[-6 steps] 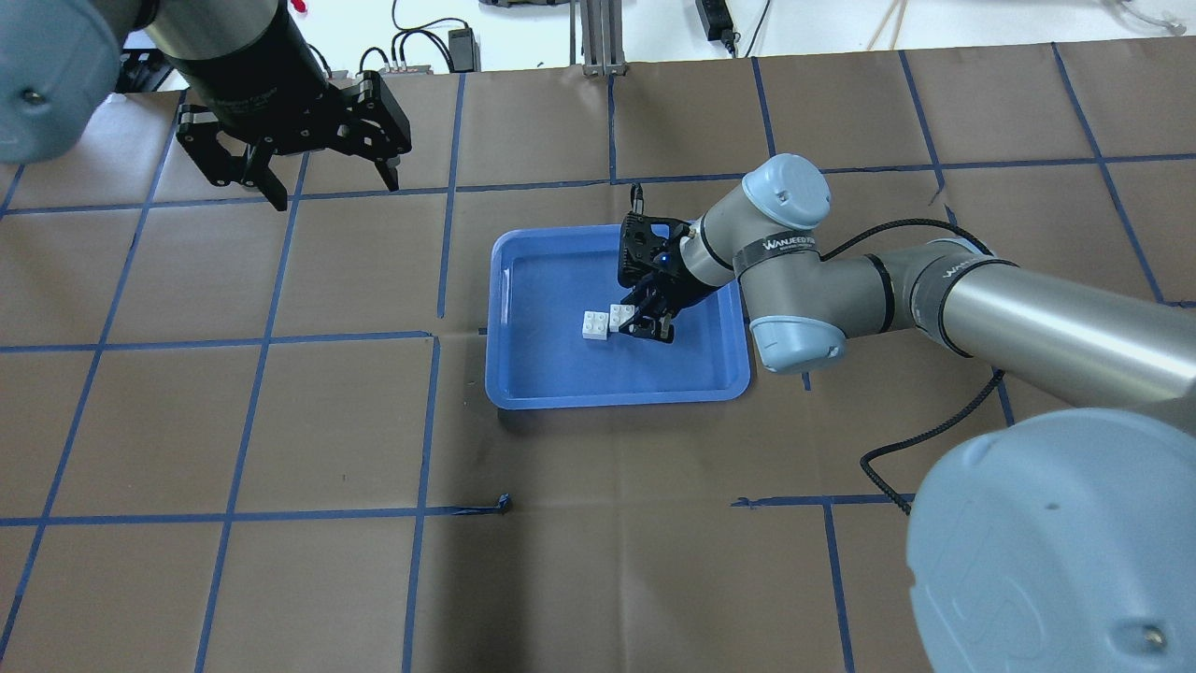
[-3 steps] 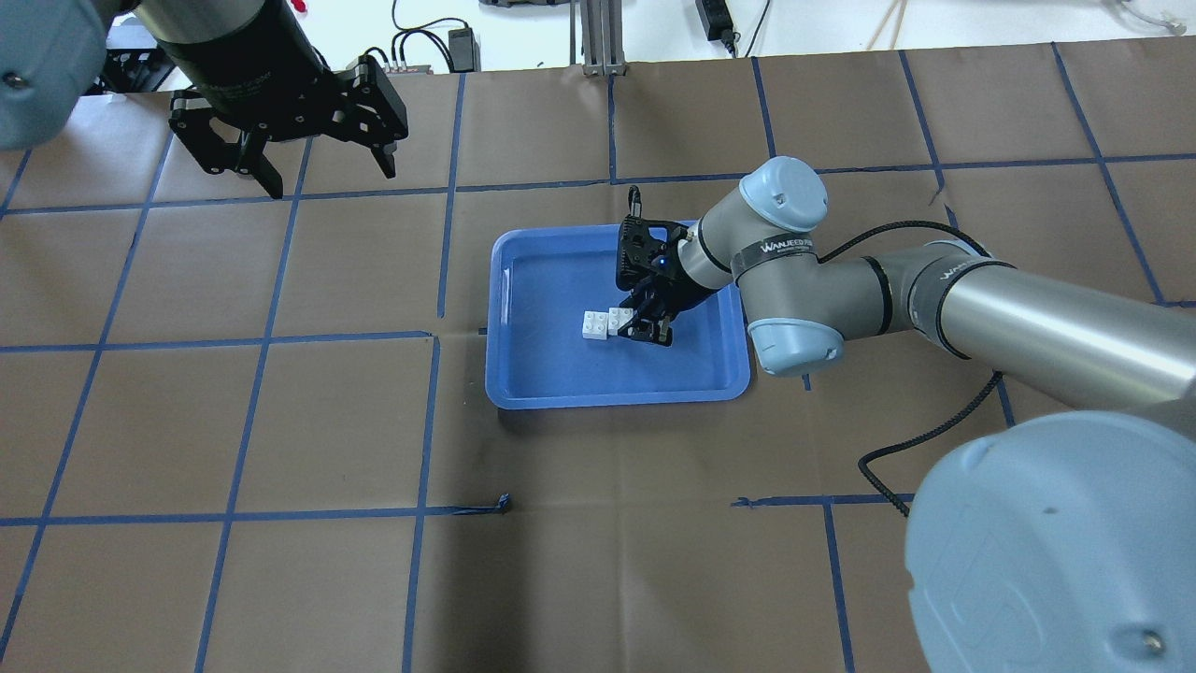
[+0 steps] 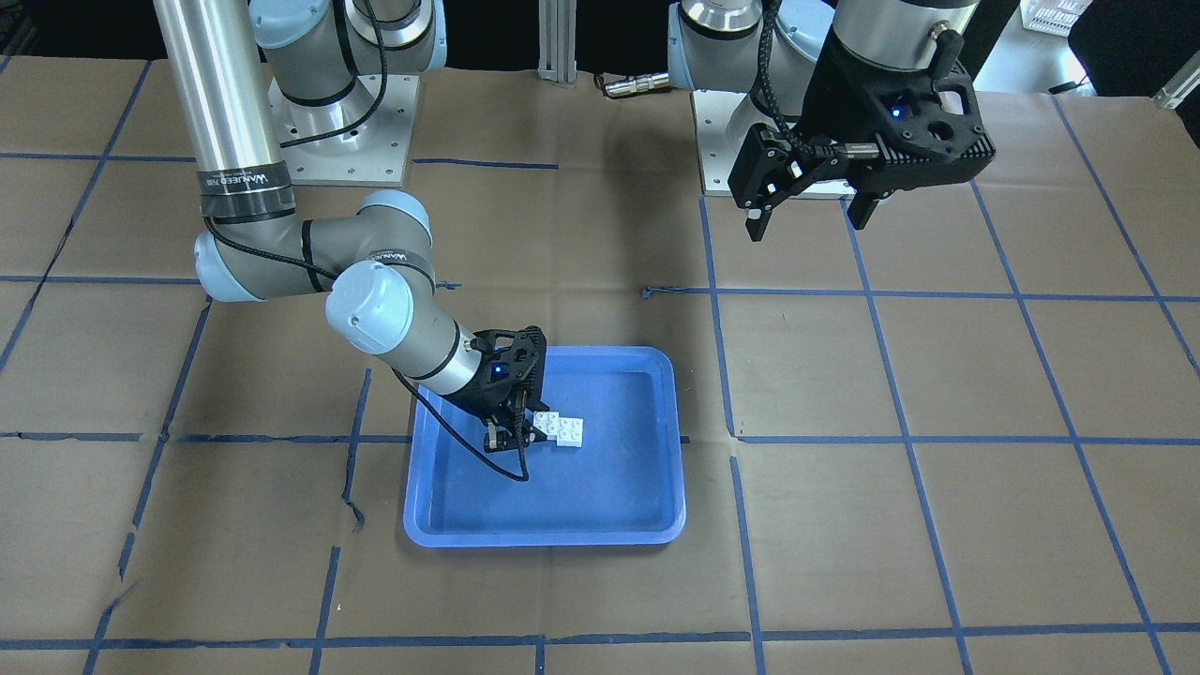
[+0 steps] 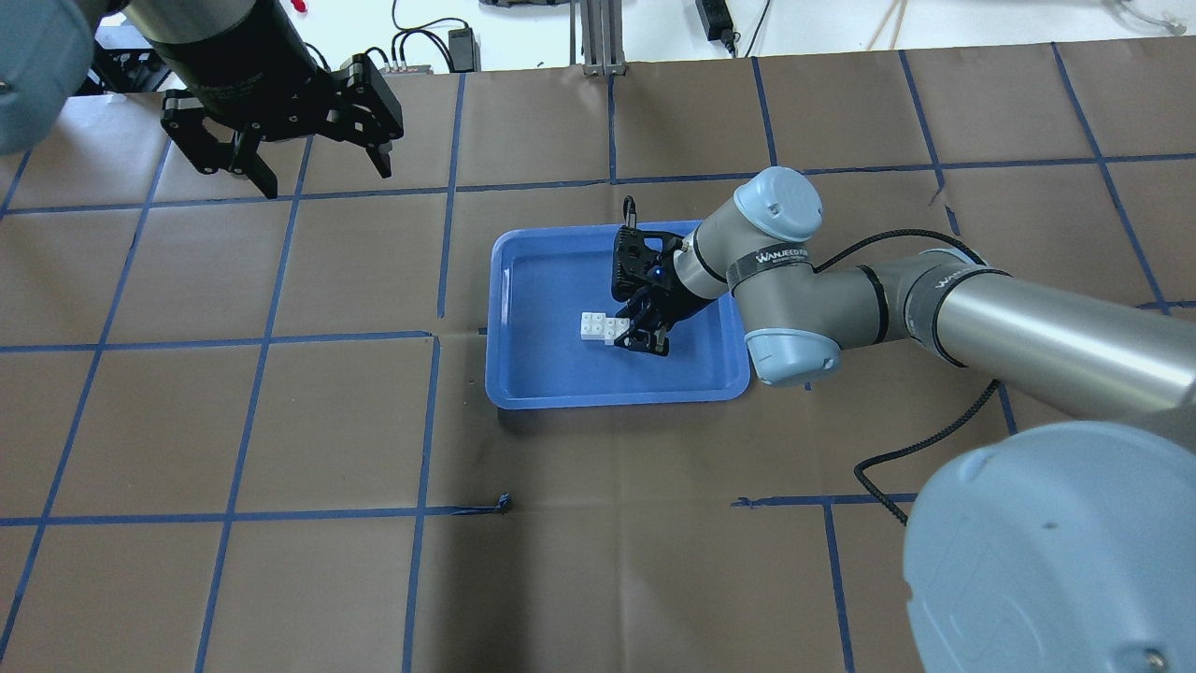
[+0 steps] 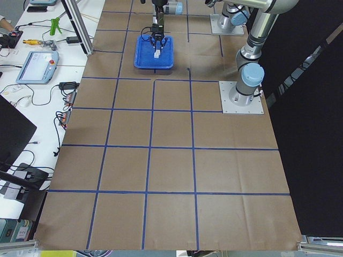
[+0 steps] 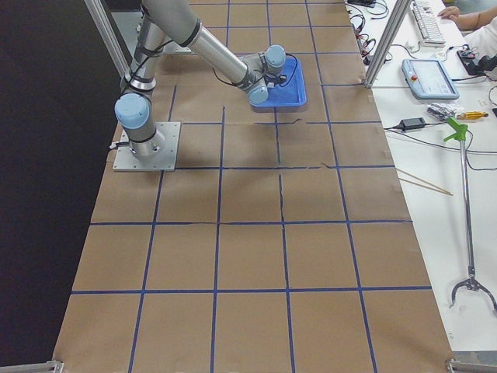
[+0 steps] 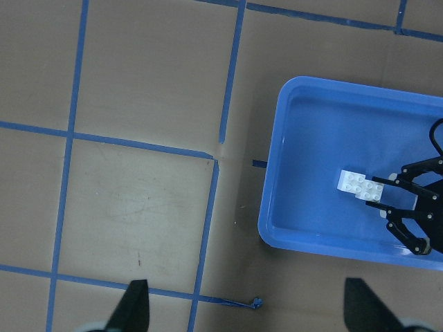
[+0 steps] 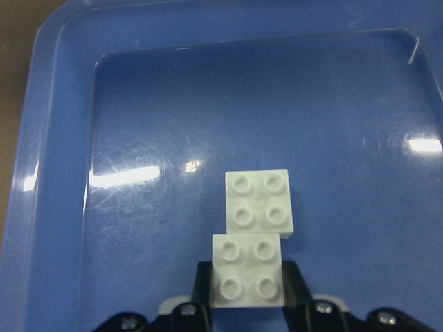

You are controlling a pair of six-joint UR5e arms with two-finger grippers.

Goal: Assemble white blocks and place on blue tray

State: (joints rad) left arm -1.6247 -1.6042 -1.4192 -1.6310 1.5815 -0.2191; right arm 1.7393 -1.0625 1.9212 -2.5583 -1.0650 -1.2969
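Observation:
Two white blocks lie in the blue tray (image 4: 617, 397). My right gripper (image 4: 628, 336) is low in the tray and shut on the nearer white block (image 8: 247, 270), whose edge overlaps the other white block (image 8: 259, 204) at an offset. In the overhead view the held block (image 4: 614, 329) touches the free block (image 4: 591, 324) on its left. My left gripper (image 4: 280, 173) is open and empty, high over the far left of the table, well apart from the tray. Its wrist view shows the tray (image 7: 277, 228) and both blocks (image 7: 360, 185).
The table is covered with brown paper marked with a blue tape grid (image 4: 439, 336). The tray also shows in the front view (image 3: 544, 539). The right arm's black cable (image 4: 897, 449) trails over the table right of the tray. A white desk with tools runs along the table's far side.
My right gripper has shifted the held block slightly left and nearer, up against the other block. My left gripper has barely moved.

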